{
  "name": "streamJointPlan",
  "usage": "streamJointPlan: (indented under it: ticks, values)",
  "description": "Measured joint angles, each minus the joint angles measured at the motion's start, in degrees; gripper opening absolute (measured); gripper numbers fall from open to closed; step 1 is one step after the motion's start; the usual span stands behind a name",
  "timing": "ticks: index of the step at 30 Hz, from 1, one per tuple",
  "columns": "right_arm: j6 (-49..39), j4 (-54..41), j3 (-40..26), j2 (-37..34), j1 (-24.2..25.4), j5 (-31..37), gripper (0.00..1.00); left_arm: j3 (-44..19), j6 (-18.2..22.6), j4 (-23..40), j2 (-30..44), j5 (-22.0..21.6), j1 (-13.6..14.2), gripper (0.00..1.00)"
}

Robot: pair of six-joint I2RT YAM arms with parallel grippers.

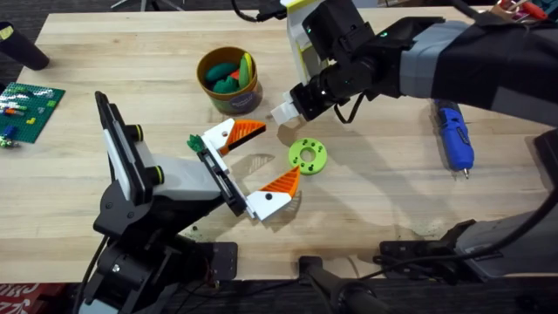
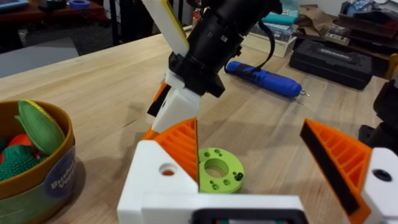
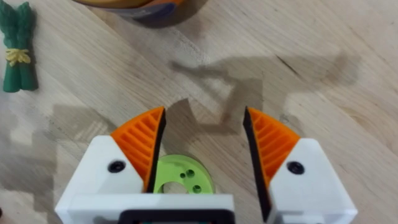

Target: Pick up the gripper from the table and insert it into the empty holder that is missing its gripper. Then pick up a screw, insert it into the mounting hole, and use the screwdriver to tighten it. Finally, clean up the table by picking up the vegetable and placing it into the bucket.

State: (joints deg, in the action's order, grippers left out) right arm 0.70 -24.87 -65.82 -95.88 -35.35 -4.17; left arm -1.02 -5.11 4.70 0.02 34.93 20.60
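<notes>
Left gripper point(image 1: 259, 166) fingers spread wide, empty, lime-green disc point(image 1: 307, 155) just beside them. Right gripper point(image 3: 202, 146) fingers also spread, empty, hovering over disc, near bucket point(image 1: 228, 79). Bucket holds toy veg. Asparagus bundle point(image 3: 17, 46) on table beside bucket. Blue screwdriver point(image 1: 454, 136) well apart from disc.

Tabletop point(image 1: 131, 70): pale wood, visible grain, smooth, slight sheen.
Left end effector point(image 1: 258, 159): matt white plastic bodies; pads point(image 2: 181, 146) orange plastic, ribbed, black facing on the inner side.
Right end effector point(image 3: 202, 146): same white plastic, same ribbed orange pads point(image 3: 144, 142).
Disc point(image 1: 307, 155): lime-green plastic, matt, smooth, drilled with small holes.
Screwdriver point(image 1: 453, 133): bright blue plastic, mild gloss; thin metal bit.
Bucket point(image 1: 228, 80): orange-brown wall, smooth, faintly glossy label.
Asparagus bundle point(image 3: 17, 46): dark green, matt plastic look, yellow band.
</notes>
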Motion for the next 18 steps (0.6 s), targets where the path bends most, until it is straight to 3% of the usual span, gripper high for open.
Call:
streamJointPlan:
  ticks: [12, 15, 16, 18]
  values:
    - [1.87, -11.40, -0.07, 3.59, 0.72, -1.07, 0.729, 0.00, -0.06, -0.19, 0.01, -0.07, 0.00, 0.987]
    - [1.87, -15.33, -0.09, 9.23, 0.83, 1.31, 0.729, 0.00, -0.07, -0.19, 0.01, -0.08, 0.00, 0.987]
    - [1.88, -20.36, -0.16, 17.09, 0.81, 4.68, 0.729, 0.00, -0.08, -0.19, 0.01, -0.09, 0.00, 0.987]
    - [2.20, -23.76, -0.27, 22.81, 0.78, 7.22, 0.729, 0.00, -0.07, -0.19, 0.01, -0.09, 0.00, 0.987]
